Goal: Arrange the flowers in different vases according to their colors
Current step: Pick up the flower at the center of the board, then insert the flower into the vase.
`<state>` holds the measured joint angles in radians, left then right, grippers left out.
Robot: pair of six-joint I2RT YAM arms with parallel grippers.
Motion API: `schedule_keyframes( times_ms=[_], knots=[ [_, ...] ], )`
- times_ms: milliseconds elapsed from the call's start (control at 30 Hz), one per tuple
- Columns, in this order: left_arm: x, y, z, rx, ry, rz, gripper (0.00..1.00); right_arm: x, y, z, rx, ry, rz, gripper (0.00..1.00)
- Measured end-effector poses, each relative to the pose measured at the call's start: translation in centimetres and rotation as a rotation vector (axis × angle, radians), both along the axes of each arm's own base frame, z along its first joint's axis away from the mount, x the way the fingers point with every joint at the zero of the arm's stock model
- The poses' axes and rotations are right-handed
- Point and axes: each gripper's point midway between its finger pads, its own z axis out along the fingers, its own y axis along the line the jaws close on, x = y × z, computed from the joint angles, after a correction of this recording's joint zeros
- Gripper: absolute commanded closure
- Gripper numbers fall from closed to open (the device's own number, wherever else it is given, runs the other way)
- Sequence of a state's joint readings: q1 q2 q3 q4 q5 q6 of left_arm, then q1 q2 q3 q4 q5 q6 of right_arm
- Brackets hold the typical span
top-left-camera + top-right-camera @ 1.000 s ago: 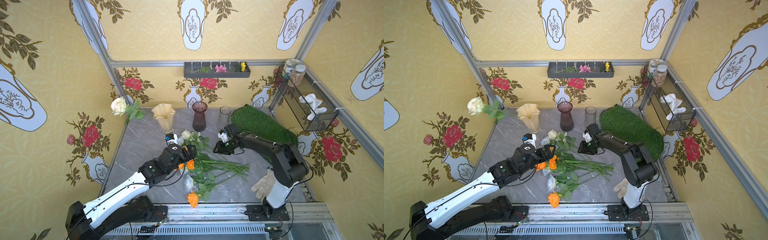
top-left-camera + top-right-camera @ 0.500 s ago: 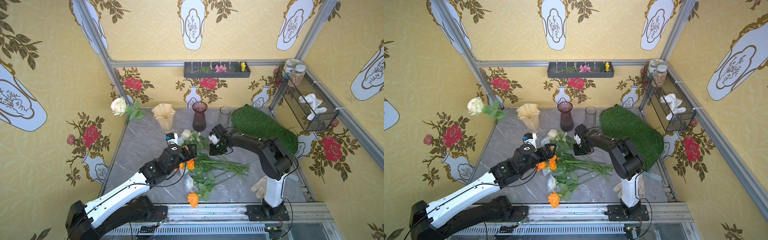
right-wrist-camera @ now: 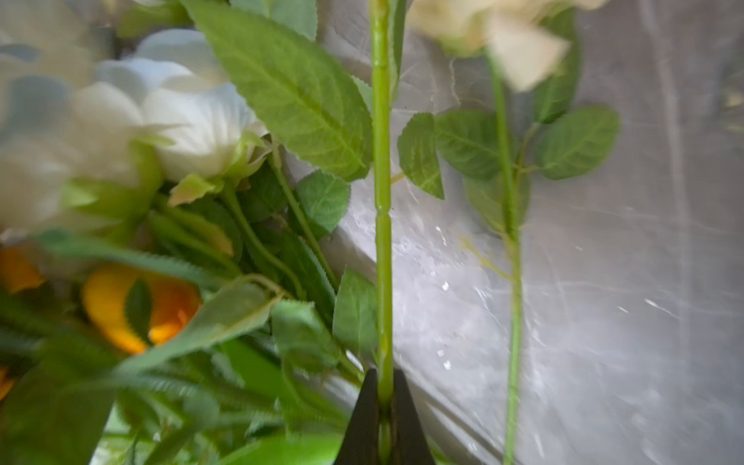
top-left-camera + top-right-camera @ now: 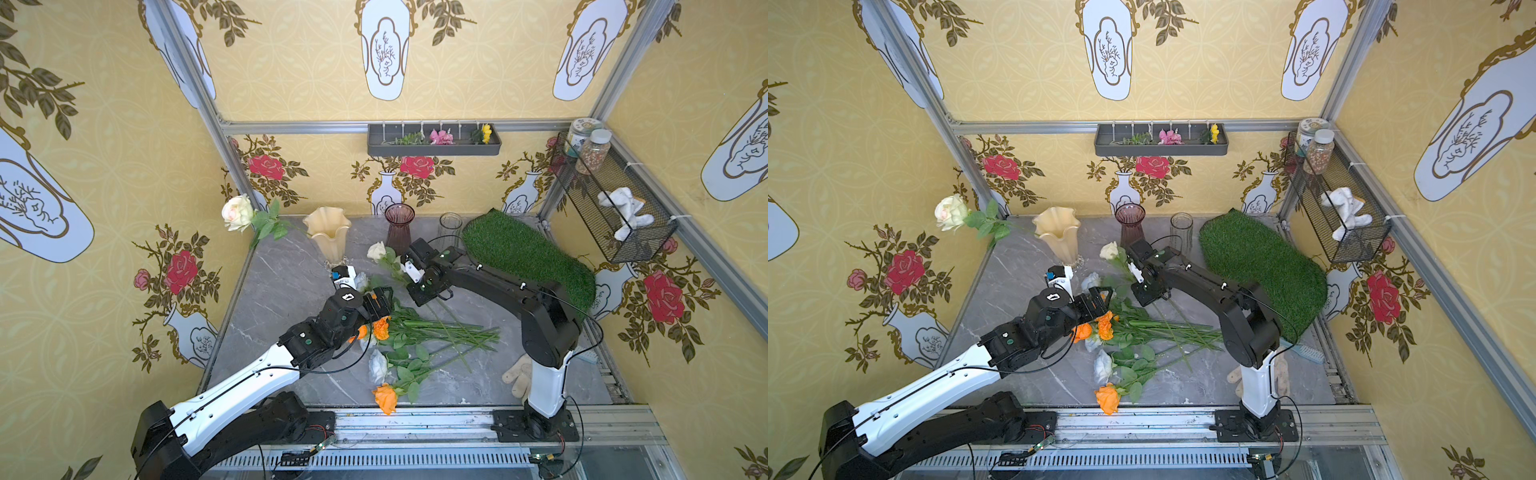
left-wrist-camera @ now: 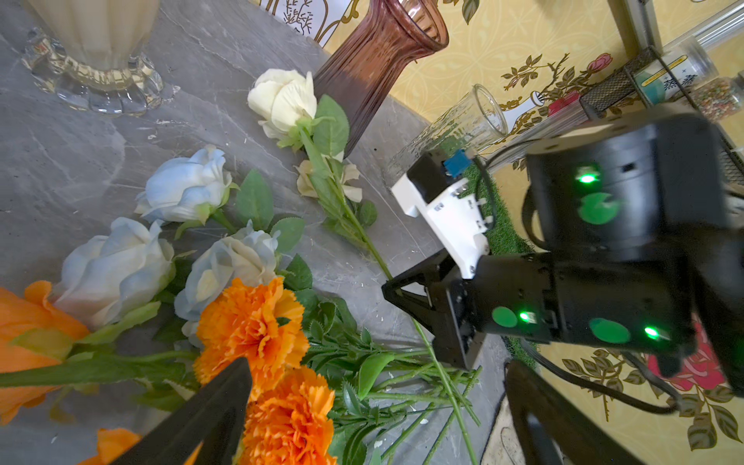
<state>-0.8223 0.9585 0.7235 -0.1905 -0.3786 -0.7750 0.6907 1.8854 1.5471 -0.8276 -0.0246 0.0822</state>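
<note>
My right gripper (image 4: pixel 419 286) (image 3: pixel 384 388) is shut on the green stem of a cream-white rose (image 4: pixel 377 250) (image 5: pixel 282 100), whose head lies near the dark purple vase (image 4: pixel 399 226). Beside that vase stand the cream-yellow ruffled vase (image 4: pixel 328 232), which holds one cream rose (image 4: pixel 237 212) leaning left, and the clear glass vase (image 4: pixel 450 226). My left gripper (image 4: pixel 380 301) (image 5: pixel 378 370) hangs open over the pile of flowers: orange marigolds (image 4: pixel 380 327) (image 5: pixel 249 322), pale blue roses (image 5: pixel 116 265) and an orange rose (image 4: pixel 385 398) near the front edge.
A green turf mat (image 4: pixel 528 257) covers the back right of the grey table. A wire basket (image 4: pixel 615 208) hangs on the right wall and a dark tray (image 4: pixel 434 143) with small sprigs on the back wall. A beige glove (image 4: pixel 517 374) lies by the right arm's base.
My right gripper swung left from beside the turf to the cream-white rose's stem and shut on it; the rose head shifted slightly toward the purple vase. The left arm held still.
</note>
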Motion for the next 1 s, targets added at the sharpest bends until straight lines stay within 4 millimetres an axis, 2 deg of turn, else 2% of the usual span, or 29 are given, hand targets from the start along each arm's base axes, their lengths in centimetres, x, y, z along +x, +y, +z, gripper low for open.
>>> schedule_keyframes(
  times_ms=[233,433,567,733,833,1000],
  knots=[
    [-0.3,0.4,0.0,-0.01,-0.008,0.001,0.0,-0.8,0.7,6.2,0.077,-0.121,0.053,1.0],
    [-1.0,1.1,0.4,-0.038,-0.031,0.002,0.02,-0.8,1.9,12.5,0.272,-0.247,0.053,1.0],
    [-1.7,2.0,0.9,-0.081,-0.053,0.016,0.03,0.0,2.8,17.4,0.429,-0.419,0.048,1.0],
    [-2.8,4.6,1.4,-0.17,-0.097,0.091,0.01,2.1,5.4,23.9,0.654,-0.679,0.067,1.0],
    [-3.1,6.3,1.3,-0.204,-0.108,0.161,0.0,3.2,8.0,27.8,0.77,-0.824,0.112,1.0],
    [-3.1,8.4,0.7,-0.216,-0.092,0.27,0.0,5.1,12.1,35.4,0.941,-1.083,0.168,1.0]
  ],
)
